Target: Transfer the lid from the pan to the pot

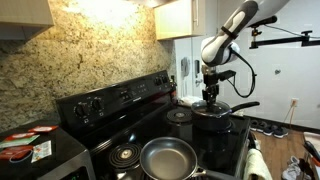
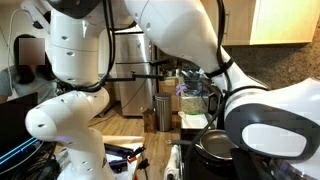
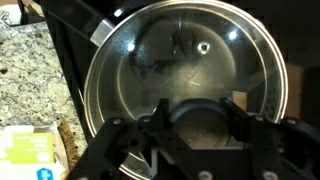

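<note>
The shallow silver pan [image 1: 167, 157] sits empty on the front burner of the black stove. The small black pot [image 1: 216, 121] stands on a burner further back, its handle pointing away from the pan. The clear glass lid [image 3: 180, 50] with its metal rim lies over the pot and fills the wrist view. My gripper [image 1: 210, 97] hangs straight down over the pot. In the wrist view its fingers [image 3: 198, 112] are closed against both sides of the lid's dark central knob [image 3: 198, 105]. In an exterior view the arm hides most of the pot [image 2: 213, 148].
The stove's raised back panel with its knobs [image 1: 120, 97] runs along the granite backsplash. A microwave with red and white items [image 1: 22, 148] on top lies beside the stove. A towel [image 1: 257, 165] hangs at the stove's front. A pale yellow box [image 3: 25, 150] sits on the granite counter.
</note>
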Tool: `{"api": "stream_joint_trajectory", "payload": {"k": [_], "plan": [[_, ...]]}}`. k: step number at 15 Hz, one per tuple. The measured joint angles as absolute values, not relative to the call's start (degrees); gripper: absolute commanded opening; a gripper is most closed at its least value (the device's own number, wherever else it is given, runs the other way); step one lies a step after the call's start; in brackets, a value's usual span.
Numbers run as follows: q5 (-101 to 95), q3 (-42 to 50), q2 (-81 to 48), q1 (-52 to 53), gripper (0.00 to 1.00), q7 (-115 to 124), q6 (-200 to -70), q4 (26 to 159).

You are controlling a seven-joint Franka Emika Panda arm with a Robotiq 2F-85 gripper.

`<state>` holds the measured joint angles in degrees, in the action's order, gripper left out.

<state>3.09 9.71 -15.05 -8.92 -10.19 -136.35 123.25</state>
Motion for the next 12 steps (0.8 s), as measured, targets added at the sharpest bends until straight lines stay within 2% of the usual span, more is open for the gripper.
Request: {"api": "stream_joint_trajectory", "payload": {"k": [1, 2, 3, 6, 12], "plan": [[3.09, 9.65, -15.20, -8.91, 0.31, -10.19, -136.30, 123.20], [3.09, 9.61, -15.26, -8.91, 0.81, -10.19, -136.29, 123.17], [3.09, 9.59, -15.28, -8.91, 0.83, -10.19, -136.30, 123.15], [3.10, 9.59, -15.33, -8.94, 0.98, -10.19, -136.37, 122.95], [2.52, 8.00, -14.62, -8.68, 1.00, -11.00, -136.47, 122.54]]}}
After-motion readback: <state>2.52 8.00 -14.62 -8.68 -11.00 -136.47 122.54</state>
